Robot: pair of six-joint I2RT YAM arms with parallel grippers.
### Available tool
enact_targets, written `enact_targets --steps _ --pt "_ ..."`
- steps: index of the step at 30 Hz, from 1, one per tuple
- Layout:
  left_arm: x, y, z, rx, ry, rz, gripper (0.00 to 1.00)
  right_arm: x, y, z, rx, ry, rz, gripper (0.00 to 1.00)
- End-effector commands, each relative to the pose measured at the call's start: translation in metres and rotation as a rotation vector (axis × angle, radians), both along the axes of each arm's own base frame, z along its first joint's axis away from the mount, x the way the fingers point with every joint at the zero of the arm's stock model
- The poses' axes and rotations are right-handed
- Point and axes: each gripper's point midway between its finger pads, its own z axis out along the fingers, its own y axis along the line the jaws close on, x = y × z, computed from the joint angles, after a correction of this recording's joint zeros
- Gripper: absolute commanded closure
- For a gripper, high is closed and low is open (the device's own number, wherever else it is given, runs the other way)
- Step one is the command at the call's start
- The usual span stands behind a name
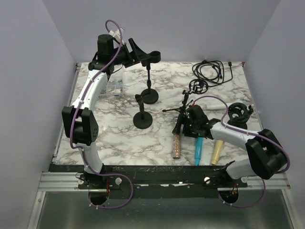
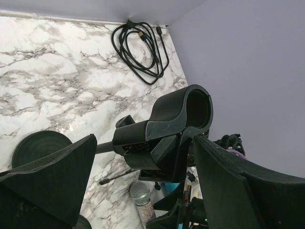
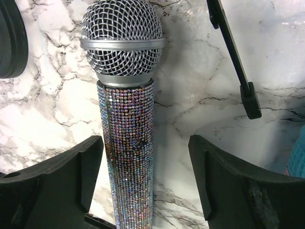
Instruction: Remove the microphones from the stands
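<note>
— Two arms here; where is the left one?

— Raised over the far left of the worktop (image 1: 114, 138). The left jaws stand apart and straddle the black clip (image 2: 183, 112) at the top of the tall stand (image 1: 149, 81). One finger (image 2: 224, 181) looks close against the clip's side, and the other sits off from it with a gap between.

— And the microphone?

— The glittery microphone (image 3: 126, 119) lies flat on the worktop toward the near edge, well apart from that clip.

— Are the right jaws clamped on it?

— No. The right jaws are apart and low over it, with a finger (image 3: 71, 176) on each side of the barrel. Marble shows in both gaps.

— What lies around it?

— Just to its right is a blue microphone (image 1: 198, 150), then a cream microphone (image 1: 217, 151), the three lying side by side. A shorter stand (image 1: 142, 119) sits on the near side of the tall one. A coiled black cable (image 1: 212, 71) lies at the far right corner. A thin black tripod leg (image 3: 236, 62) crosses the marble beside the mesh head.
</note>
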Motion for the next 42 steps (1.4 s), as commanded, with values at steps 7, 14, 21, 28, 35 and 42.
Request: enact_targets --steps 7,14,21,28,35,42 --pt "0.007 -0.005 0.011 0.001 -0.029 -0.026 0.18 0.002 -0.003 0.037 -0.004 -0.105 0.067 0.13" --pt "0.013 -0.004 0.013 0.025 -0.047 -0.033 0.15 0.008 -0.006 0.068 -0.016 -0.187 0.09 0.12" --pt "0.012 -0.004 -0.003 0.04 -0.022 -0.038 0.25 0.011 -0.006 0.098 0.004 -0.259 0.099 0.12" --pt "0.007 -0.003 -0.025 0.069 -0.007 -0.036 0.34 0.016 -0.012 0.124 0.0 -0.328 0.075 0.11" --pt "0.0 -0.001 -0.071 0.134 0.04 -0.03 0.42 0.018 -0.017 0.143 0.002 -0.378 0.058 0.11" --pt "-0.004 0.006 -0.121 0.197 0.101 -0.008 0.44 0.02 -0.019 0.156 0.009 -0.417 0.047 0.1"
